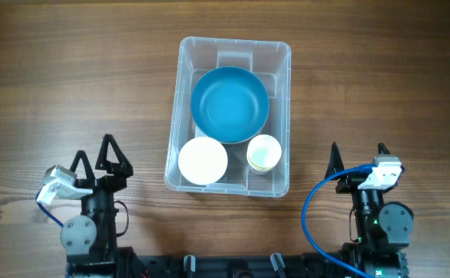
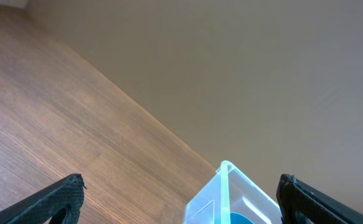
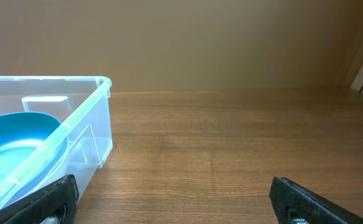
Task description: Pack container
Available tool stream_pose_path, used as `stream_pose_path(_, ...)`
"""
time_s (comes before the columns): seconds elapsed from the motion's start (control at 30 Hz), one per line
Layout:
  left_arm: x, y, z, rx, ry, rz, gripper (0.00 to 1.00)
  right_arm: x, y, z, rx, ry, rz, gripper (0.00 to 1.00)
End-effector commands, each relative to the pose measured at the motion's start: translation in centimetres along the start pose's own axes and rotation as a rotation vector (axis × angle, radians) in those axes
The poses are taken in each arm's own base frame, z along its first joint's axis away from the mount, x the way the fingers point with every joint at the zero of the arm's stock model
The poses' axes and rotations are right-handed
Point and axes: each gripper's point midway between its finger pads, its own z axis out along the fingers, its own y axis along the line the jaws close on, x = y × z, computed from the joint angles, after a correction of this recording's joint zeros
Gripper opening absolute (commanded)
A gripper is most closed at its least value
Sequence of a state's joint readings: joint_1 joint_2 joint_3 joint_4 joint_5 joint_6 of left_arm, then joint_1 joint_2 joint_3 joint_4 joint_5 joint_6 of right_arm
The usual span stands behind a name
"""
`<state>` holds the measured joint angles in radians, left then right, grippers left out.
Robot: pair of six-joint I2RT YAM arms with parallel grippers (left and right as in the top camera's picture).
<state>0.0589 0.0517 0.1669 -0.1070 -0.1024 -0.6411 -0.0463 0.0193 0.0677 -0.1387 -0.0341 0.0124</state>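
Note the wooden table (image 1: 55, 77). You see a blue bowl (image 1: 229, 104); a white round dish (image 1: 203, 161) and a pale cup (image 1: 264, 152) sit just beside it.

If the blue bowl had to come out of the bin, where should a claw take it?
Probably its far rim, from straight above, one finger inside and one outside. The blue bowl sits open side up in the container, whose walls block side approaches; the white dish and small cup crowd its near rim.

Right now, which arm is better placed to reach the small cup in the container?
Right, probably. The small cup sits in the container, at its right side, closer to the open right hand than the left hand.
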Motion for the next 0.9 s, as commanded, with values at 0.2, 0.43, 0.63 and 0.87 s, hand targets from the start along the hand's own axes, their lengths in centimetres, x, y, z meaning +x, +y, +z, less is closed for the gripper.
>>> stream_pose_path(0.2, 1.2, -0.6, -0.2, 0.066, 0.031, 0.004, 1.00, -0.2, 0.4, -0.1, -0.021, -0.012, -0.013, 1.00)
stream_pose_path(0.43, 3.2, 0.5, 0.3, 0.061, 0.070, 0.006, 1.00, -0.2, 0.4, -0.1, -0.021, -0.012, -0.013, 1.00)
stream_pose_path(0.63, 5.3, 2.1, 0.5, 0.028, 0.114, 0.015, 1.00, -0.2, 0.4, -0.1, -0.021, -0.012, -0.013, 1.00)
stream_pose_path(0.87, 5.8, 2.2, 0.6, 0.053, 0.125, 0.285, 1.00, -0.2, 0.4, -0.1, -0.021, -0.012, -0.013, 1.00)
